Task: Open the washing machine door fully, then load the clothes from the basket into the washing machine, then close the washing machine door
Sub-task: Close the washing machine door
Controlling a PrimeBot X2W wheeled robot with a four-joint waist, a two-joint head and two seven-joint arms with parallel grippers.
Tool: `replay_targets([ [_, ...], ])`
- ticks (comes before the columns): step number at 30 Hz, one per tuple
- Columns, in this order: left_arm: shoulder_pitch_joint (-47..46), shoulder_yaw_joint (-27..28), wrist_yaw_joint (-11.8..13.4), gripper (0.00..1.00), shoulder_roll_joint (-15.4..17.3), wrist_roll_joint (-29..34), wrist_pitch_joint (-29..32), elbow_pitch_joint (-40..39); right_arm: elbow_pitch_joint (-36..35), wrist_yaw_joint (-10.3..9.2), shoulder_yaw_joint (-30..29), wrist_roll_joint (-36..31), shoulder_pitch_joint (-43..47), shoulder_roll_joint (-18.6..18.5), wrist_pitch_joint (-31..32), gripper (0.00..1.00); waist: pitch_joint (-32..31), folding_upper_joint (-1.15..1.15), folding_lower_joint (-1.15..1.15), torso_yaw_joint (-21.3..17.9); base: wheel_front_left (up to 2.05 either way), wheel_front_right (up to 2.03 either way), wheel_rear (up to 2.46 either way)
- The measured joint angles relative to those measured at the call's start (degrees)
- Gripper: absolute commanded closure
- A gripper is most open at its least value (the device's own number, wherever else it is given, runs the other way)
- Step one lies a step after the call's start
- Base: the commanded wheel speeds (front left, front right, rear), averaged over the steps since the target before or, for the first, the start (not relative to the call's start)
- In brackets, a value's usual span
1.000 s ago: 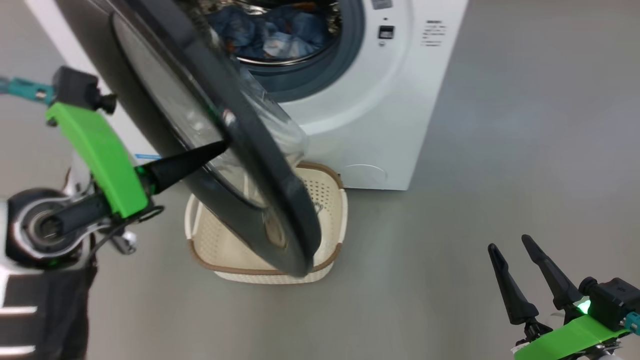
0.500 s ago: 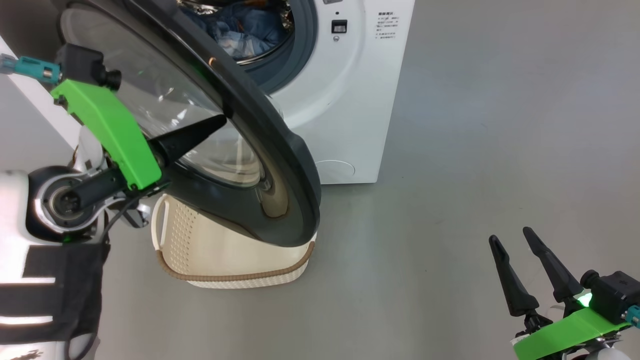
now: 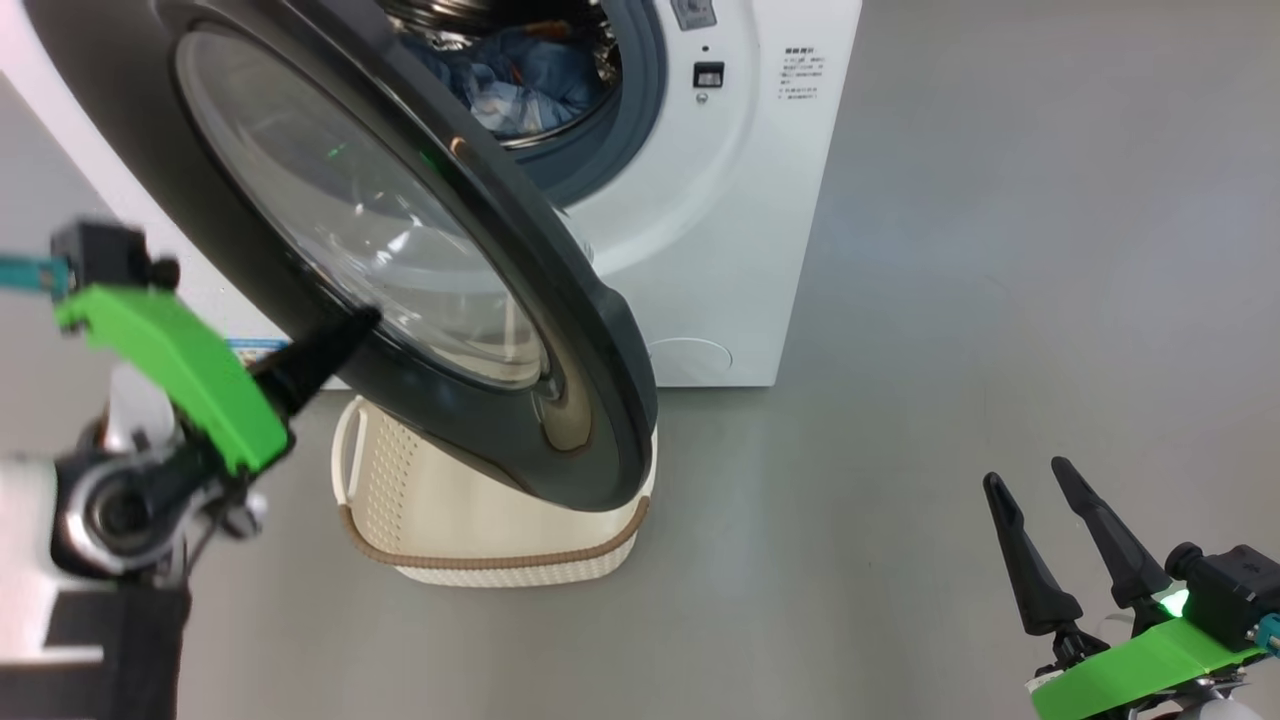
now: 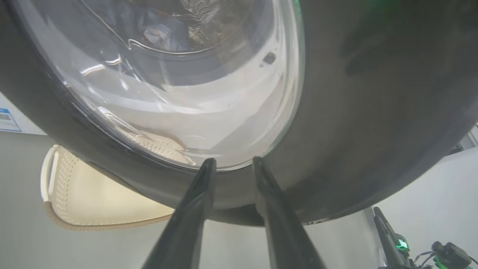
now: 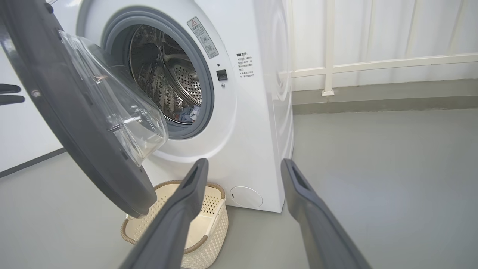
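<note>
Left gripper (image 4: 233, 161): at the left edge of the head view, and in the left wrist view its fingers stand a narrow gap apart with nothing between them. The tips are right up at the black ring under the glass; whether they touch it, I cannot tell.
Washing machine door (image 3: 600, 400): swung part-way out, and it takes up the upper left and centre of the head view. Its lower edge hangs over the basket.
Basket (image 3: 480, 560): on the floor at centre-left, tucked under the door, with the near brown rim and one side handle showing. In the right wrist view the door's bottom edge overlaps the rim.
Clothes (image 3: 520, 80): blue fabric inside the drum, top centre, behind the grey gasket.
Washing machine (image 3: 740, 250): white front running down from the top centre, and its right edge drops straight to the floor.
Floor (image 3: 1000, 300): bare grey across the whole right half, with plenty of room there.
Right gripper (image 3: 1026, 472): lower right corner, fingers spread wide and holding nothing, well apart from the machine and basket.
</note>
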Motion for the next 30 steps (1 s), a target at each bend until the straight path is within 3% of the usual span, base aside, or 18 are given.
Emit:
replay_targets([
  [3, 3.7, 0.0, -0.1, 0.22, 0.9, 0.7, -2.6, 0.9, 0.0, 0.00, -0.1, 0.0, 0.3, -0.2, 0.0, 0.00, -0.7, 0.00, 0.00, 0.3, 0.00, 0.00, 0.00],
  [7, 8.2, -0.1, -0.1, 0.00, 1.5, 1.3, -6.5, 1.7, 0.0, 0.00, -0.2, 0.0, 1.3, -0.5, 0.0, 0.00, -1.5, 0.00, 0.00, 0.5, 0.00, 0.00, 0.00],
  [15, 16.3, -2.4, -0.3, 0.00, 4.0, 4.8, -20.7, 3.7, 0.0, 0.00, -2.2, -0.1, 2.6, -1.5, 0.0, 0.00, -1.9, 0.00, 0.00, -0.1, 0.00, 0.00, 0.00],
  [30, 26.3, -10.5, -0.5, 0.00, 6.0, 2.4, -44.4, 10.4, 0.1, 0.00, -4.0, -0.1, 2.7, -2.3, 0.0, 0.00, -1.3, 0.00, 0.00, -3.9, 0.00, 0.00, 0.00],
])
